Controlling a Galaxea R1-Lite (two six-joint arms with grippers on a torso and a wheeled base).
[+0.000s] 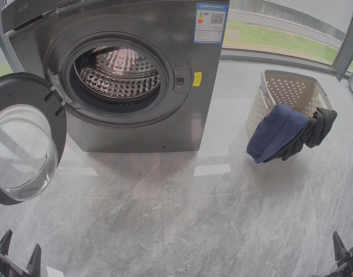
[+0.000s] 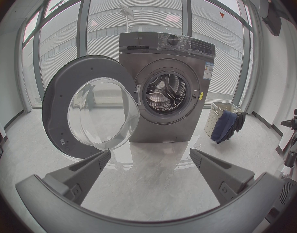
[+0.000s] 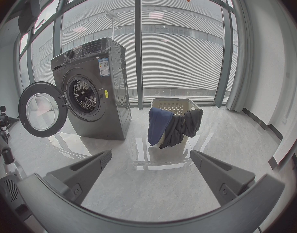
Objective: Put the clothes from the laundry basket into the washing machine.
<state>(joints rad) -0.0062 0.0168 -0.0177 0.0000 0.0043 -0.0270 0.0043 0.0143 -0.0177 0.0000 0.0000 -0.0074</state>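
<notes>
Drum opening (image 1: 119, 74) of the washing machine (image 1: 145, 16) stood unobstructed and wide. Door (image 1: 24, 143) hung fully open on the robot's left, jutting over the floor (image 1: 176, 220) and barring that side. Floor between machine and laundry basket (image 1: 263, 93) lay bare. Basket was open from above; blue garment (image 1: 276, 133) and black garment (image 1: 318, 127) draped over its near rim, covering that edge

The washing machine (image 1: 207, 97) and basket (image 1: 288, 74) are viewed from above by the head camera, low and farther off by wrist cameras.
</notes>
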